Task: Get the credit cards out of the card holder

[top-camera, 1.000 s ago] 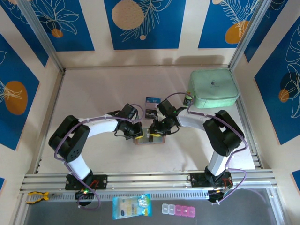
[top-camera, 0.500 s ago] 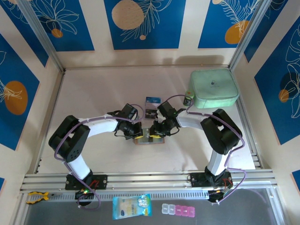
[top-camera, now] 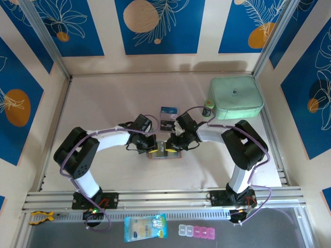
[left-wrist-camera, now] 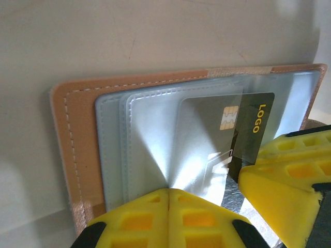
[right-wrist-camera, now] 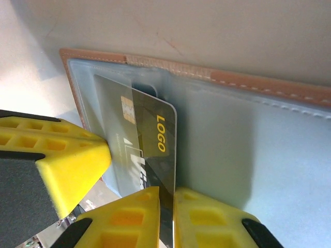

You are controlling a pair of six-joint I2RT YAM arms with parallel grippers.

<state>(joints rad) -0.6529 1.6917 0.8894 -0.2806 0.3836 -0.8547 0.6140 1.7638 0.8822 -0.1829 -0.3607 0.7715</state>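
The tan card holder (top-camera: 164, 153) lies open on the table between both arms. Its pale grey pockets (left-wrist-camera: 145, 134) face up. A dark credit card (left-wrist-camera: 256, 129) marked LOGO sticks partly out of one pocket. My left gripper (left-wrist-camera: 169, 194) is shut, pinching a clear pocket sheet of the card holder (left-wrist-camera: 77, 155). My right gripper (right-wrist-camera: 167, 199) is closing on the edge of that dark card (right-wrist-camera: 155, 129), over the holder (right-wrist-camera: 258, 82). Two more cards lie in a second, lilac holder behind the tan one, one blue (top-camera: 168, 110) and one dark (top-camera: 166, 124).
A large mint-green case (top-camera: 235, 97) stands at the back right, with a small dark object (top-camera: 208, 107) beside it. On the near ledge lie a blue-and-yellow packet (top-camera: 146, 227) and a clear compartment box (top-camera: 199, 231).
My right gripper's jaws have narrowed onto the dark card's edge, and the wrist has shifted slightly to the right. The left arm has stayed still.
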